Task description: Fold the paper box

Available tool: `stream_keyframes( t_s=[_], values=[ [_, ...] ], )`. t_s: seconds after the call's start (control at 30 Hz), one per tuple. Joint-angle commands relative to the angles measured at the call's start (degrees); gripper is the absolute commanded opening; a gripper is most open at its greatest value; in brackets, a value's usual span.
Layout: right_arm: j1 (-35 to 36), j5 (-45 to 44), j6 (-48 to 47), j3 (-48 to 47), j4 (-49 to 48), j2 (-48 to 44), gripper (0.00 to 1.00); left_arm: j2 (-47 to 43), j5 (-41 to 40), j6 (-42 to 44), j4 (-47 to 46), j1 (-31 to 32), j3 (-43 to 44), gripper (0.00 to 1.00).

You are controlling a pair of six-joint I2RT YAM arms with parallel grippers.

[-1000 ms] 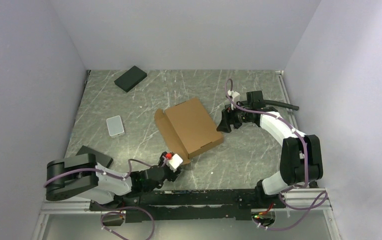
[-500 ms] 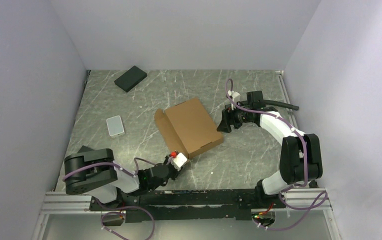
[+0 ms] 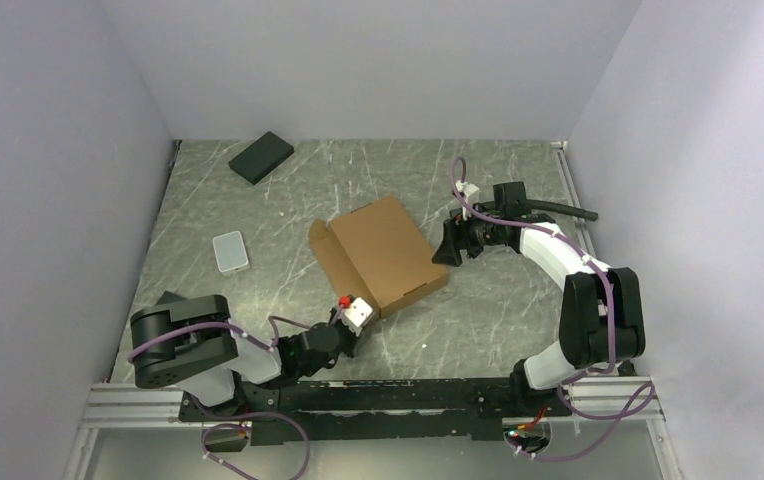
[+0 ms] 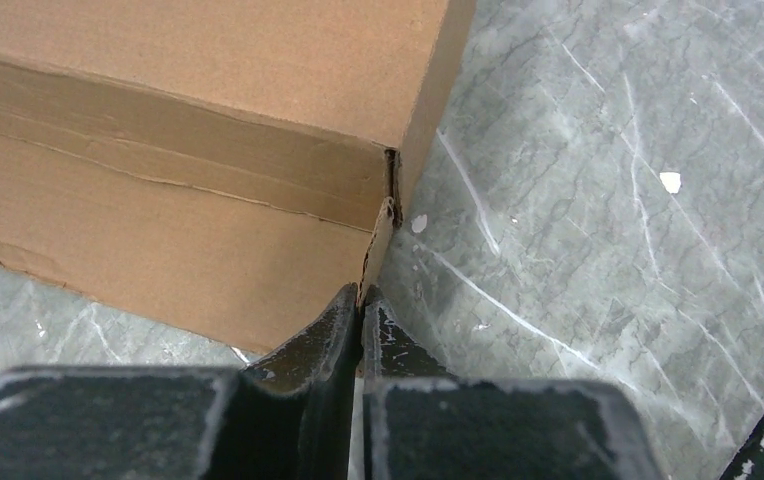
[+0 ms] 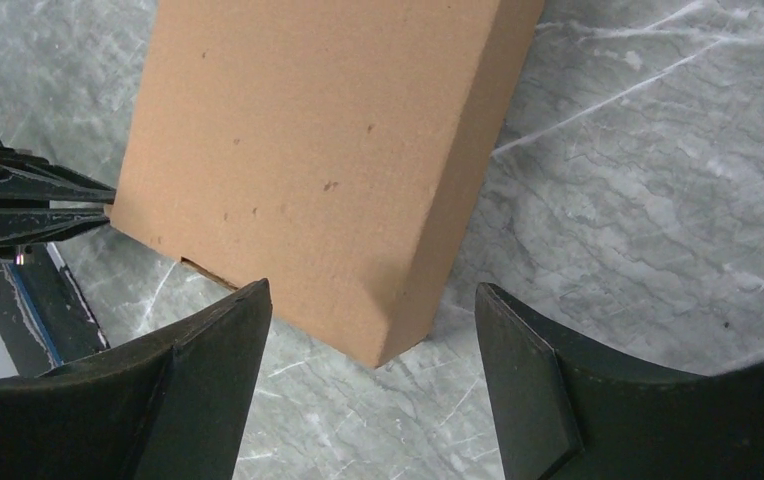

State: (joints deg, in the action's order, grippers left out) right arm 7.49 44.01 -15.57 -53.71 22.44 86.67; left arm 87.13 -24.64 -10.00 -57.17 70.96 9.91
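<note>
In the middle of the grey marbled table [image 3: 258, 200], the paper box [image 3: 383, 250] lies flat with one long flap standing out along its left side. The left gripper [image 4: 360, 300] sits at the box's near corner, its fingers pinched almost together on the thin edge of a cardboard flap. The right gripper [image 3: 445, 248] hovers just beside the box's right edge, jaws wide apart, holding nothing.
</note>
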Motion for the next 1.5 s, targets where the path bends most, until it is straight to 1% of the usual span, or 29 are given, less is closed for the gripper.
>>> stream_keyframes(
  t_s=[0.0, 0.17, 0.47, 0.63, 0.83, 1.03, 1.33, 1.47],
  values=[
    [-0.02, 2.96, -0.23, 0.09, -1.59, -1.48, 0.79, -1.53, 2.05, -2.72, 2.46, -0.93, 2.72, 0.09],
    [-0.01, 1.89, 0.91, 0.00, -2.22, 1.22, 0.79, -2.98, 3.01, -2.58, 5.31, -1.25, 3.68, 0.07],
    [-0.02, 0.47, 3.07, 0.01, -3.19, 4.32, 0.77, -3.20, 4.86, -1.22, 6.09, -1.26, 4.48, 0.06],
    [0.04, 2.18, 3.16, -0.25, -2.58, 6.18, 0.74, -3.33, 5.56, -0.22, 6.39, -1.26, 4.89, 0.05],
    [0.16, 2.34, 3.18, -0.16, -2.57, 6.96, 0.71, -4.28, 6.00, 0.67, 7.18, -1.25, 4.86, 0.04],
    [0.42, 2.00, 3.35, -0.25, -2.46, 7.80, 0.66, -4.26, 6.71, 1.60, 7.40, -1.26, 5.40, 0.04],
    [0.71, 2.15, 3.36, -0.16, -2.56, 7.72, 0.65, -3.76, 6.72, 3.10, 9.03, -1.26, 7.11, 0.04],
    [1.02, 1.76, 3.35, -0.16, -2.57, 7.75, 0.64, -4.47, 6.84, 3.85, 12.50, -1.26, 8.60, 0.04]
  ],
)
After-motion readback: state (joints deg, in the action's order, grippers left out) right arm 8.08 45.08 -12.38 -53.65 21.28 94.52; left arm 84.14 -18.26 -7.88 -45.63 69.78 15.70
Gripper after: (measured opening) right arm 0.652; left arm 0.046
